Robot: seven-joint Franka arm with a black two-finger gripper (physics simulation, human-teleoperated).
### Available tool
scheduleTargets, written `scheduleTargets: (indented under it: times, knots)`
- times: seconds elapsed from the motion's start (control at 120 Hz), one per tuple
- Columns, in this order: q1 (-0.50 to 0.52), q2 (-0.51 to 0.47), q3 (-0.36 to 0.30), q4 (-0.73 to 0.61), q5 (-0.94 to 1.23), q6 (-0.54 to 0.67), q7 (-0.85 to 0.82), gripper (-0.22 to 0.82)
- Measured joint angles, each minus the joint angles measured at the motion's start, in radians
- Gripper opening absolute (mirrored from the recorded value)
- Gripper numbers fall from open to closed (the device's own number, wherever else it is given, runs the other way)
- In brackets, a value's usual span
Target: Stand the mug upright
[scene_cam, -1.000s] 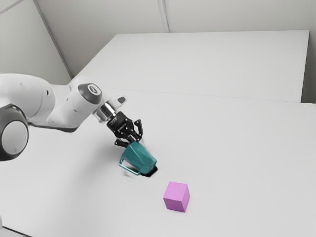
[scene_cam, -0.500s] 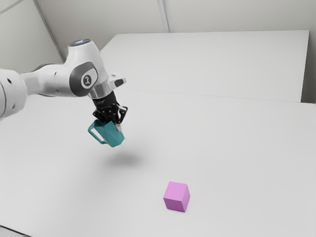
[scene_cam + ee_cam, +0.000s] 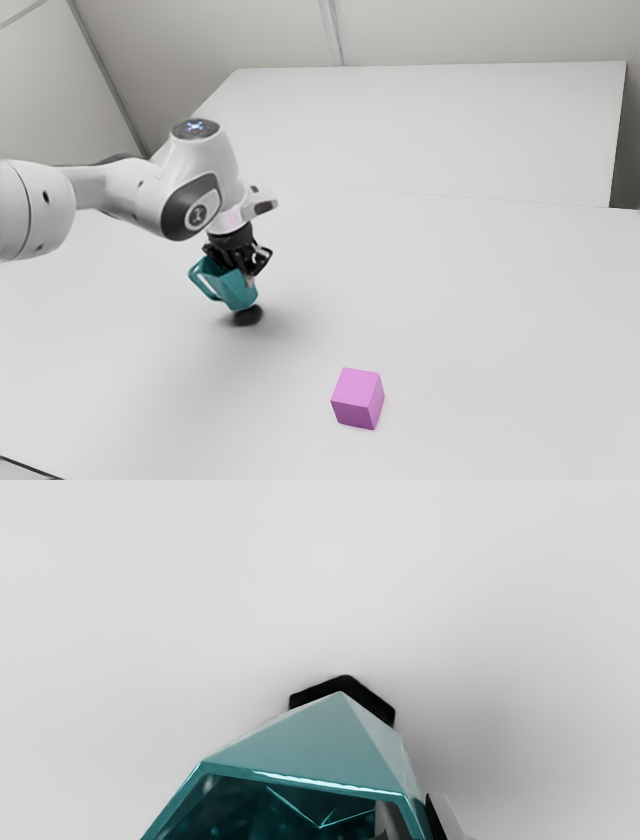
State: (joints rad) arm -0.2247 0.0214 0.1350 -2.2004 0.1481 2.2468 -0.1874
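My gripper points down over the table, shut on the wall of the teal mug. The mug hangs just above the table, its base lower and a little tilted, a dark shadow beneath it; its handle faces the exterior view's left. In the wrist view the faceted mug shows its open mouth toward the hand. There my gripper has one finger inside the mouth and the other against the outside, with the wall between them.
A pink cube stands on the white table, apart from the mug, nearer the exterior view's bottom edge and farther to its right.
Over the last second the mug was lifted off the table and swung from a strong tilt toward upright. Since half a second ago my gripper has lowered it and moved slightly toward the exterior view's right.
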Motion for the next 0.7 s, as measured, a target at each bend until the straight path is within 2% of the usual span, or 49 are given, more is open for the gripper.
scheduleTargets:
  times: [0.317, 0.558, 0.7]
  knots:
    - [0.055, 0.047, 0.003, -0.023, 0.006, 0.033, -0.021, -0.17]
    - [0.043, 0.059, 0.003, -0.023, -0.003, 0.039, -0.033, -0.17]
    - [0.045, 0.047, 0.003, -0.024, -0.019, 0.030, -0.029, 0.14]
